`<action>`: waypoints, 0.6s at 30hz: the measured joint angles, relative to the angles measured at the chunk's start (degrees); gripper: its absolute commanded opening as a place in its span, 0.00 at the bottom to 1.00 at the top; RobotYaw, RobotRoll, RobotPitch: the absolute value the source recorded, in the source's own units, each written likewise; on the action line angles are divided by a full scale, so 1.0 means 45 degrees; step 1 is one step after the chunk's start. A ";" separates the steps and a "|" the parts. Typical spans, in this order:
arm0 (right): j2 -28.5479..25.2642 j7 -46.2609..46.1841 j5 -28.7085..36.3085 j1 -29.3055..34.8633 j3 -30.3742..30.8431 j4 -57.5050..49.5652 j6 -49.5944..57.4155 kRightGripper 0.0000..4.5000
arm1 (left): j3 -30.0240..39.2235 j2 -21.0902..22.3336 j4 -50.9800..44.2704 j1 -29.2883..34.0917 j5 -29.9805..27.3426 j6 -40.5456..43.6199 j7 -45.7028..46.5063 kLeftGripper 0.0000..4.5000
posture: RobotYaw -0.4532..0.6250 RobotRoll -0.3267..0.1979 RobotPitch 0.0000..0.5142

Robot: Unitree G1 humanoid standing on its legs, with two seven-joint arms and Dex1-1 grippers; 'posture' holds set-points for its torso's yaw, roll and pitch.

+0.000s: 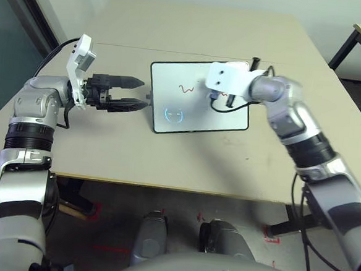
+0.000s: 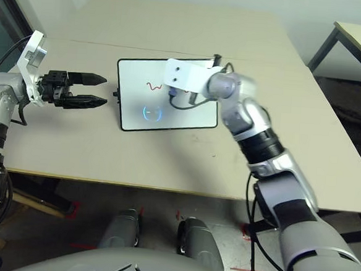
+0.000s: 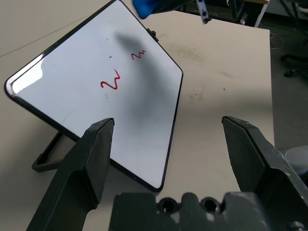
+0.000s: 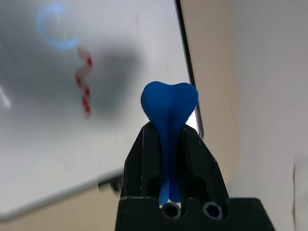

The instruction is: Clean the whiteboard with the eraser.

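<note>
The right gripper (image 4: 168,144) clamps the blue eraser (image 4: 169,106) between its two black fingers, the block squeezed so that its free end bulges out past the fingertips. It hangs in front of the whiteboard (image 1: 198,109), which is propped up on the beige table (image 1: 166,159); beyond the eraser's tip, the board's white face carries a red squiggle (image 4: 84,79) and a faint blue circle (image 4: 55,26), with the gripper's shadow falling across the surface between them. In the head views the eraser (image 2: 172,92) is hidden behind the right wrist's white camera block (image 1: 229,78), over the board's middle. The left gripper (image 1: 129,93) hovers just beside the board's near-left edge, its jaws spread wide and holding nothing, pointing across toward the board. Ahead of its parted fingers (image 3: 89,163) sit the board's black frame and a rounded corner, two red squiggles farther in, and bare tabletop off to one side.
</note>
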 measured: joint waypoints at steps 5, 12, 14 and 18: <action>-0.0486 0.0327 -0.0007 0.1096 0.0129 -0.0040 -0.0435 0.07 | 0.0000 -0.0004 -0.0244 0.0012 0.0000 0.0057 0.0003 1.00 | 0.64 0.62 0.09; -0.0126 0.0274 -0.0128 0.1172 0.0803 0.0101 -0.0932 0.07 | 0.0001 -0.0007 -0.0261 0.0039 -0.0002 0.0077 0.0039 1.00 | 0.64 0.62 0.09; 0.0129 0.0088 -0.0382 0.0999 0.1145 0.0521 -0.1196 0.07 | 0.0003 -0.0015 -0.0268 0.0050 -0.0003 0.0077 0.0078 1.00 | 0.65 0.62 0.09; 0.0358 -0.0335 -0.0772 0.0412 0.1542 0.1385 -0.1713 0.07 | 0.0005 -0.0023 -0.0276 0.0056 -0.0005 0.0077 0.0097 1.00 | 0.65 0.62 0.09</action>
